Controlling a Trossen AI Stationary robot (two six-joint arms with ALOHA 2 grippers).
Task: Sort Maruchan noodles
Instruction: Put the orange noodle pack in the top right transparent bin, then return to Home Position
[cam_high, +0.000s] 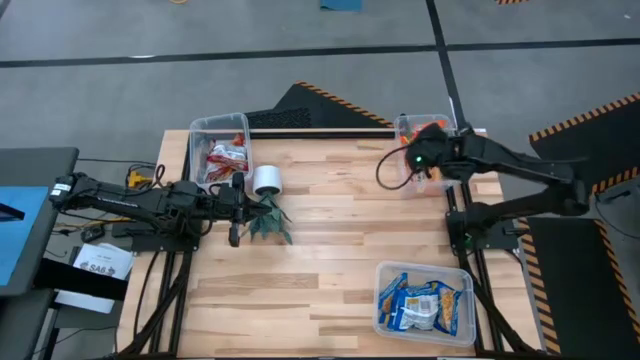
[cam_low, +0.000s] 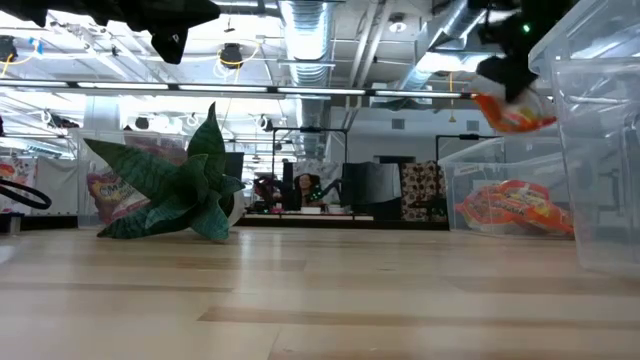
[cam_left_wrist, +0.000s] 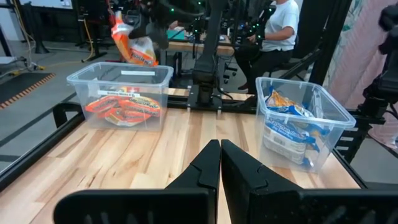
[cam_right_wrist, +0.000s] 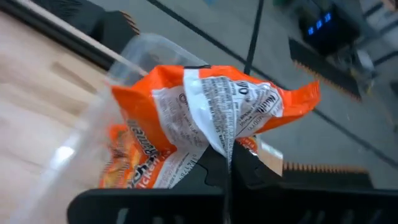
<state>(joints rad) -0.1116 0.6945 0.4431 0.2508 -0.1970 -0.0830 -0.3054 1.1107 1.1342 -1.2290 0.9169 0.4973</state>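
The right claw (cam_right_wrist: 227, 163) is clamped tight on an orange packet (cam_right_wrist: 205, 118), pinching its crinkled white back seam between the closed fingers. The packet hangs just over the open top of the far right bin (cam_high: 415, 125), and more orange packets (cam_right_wrist: 127, 162) lie in that bin directly beneath the claw. In the low view the held packet (cam_low: 515, 112) is in the air above the bin's rim, with the pile (cam_low: 510, 208) showing through the clear wall below it.

The left claw (cam_left_wrist: 220, 163) is fully closed with nothing in it, fingers pressed flat together, hovering over the bare table (cam_high: 340, 250). Just beside it a plant (cam_high: 268, 222) lies tipped on its side, the white pot (cam_high: 267, 180) pointing toward the far edge and touching a bin (cam_high: 215, 128) that holds red-and-white packets (cam_high: 226, 158). Well across the table from this claw, straight ahead, stand the orange bin and a third bin (cam_left_wrist: 339, 115) filled with blue packets (cam_left_wrist: 287, 127); that one (cam_high: 424, 270) sits at the near right corner, below the right arm.

Beyond the table a seated person (cam_left_wrist: 278, 28) shows in a white top
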